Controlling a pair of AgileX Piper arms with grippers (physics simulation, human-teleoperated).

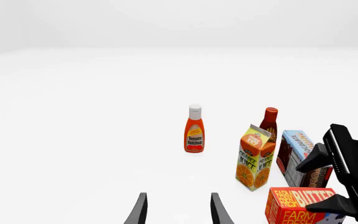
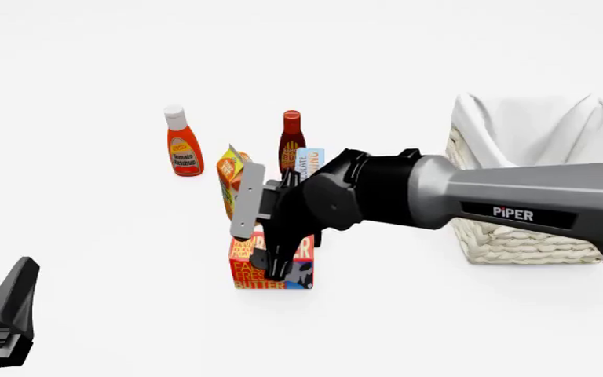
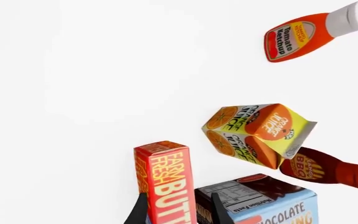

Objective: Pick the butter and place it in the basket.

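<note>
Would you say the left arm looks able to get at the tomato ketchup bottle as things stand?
Probably yes: the left claw points toward the ketchup bottle with bare table between them. The juice carton stands off to one side.

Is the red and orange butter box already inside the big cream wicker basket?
No, the red and orange butter box stands on the white table to the left of the big cream wicker basket, with the right gripper at it.

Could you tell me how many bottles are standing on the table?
2: the tomato ketchup bottle stands apart at far left; the darker BBQ sauce bottle stands behind the orange juice carton. None seems hidden.
</note>
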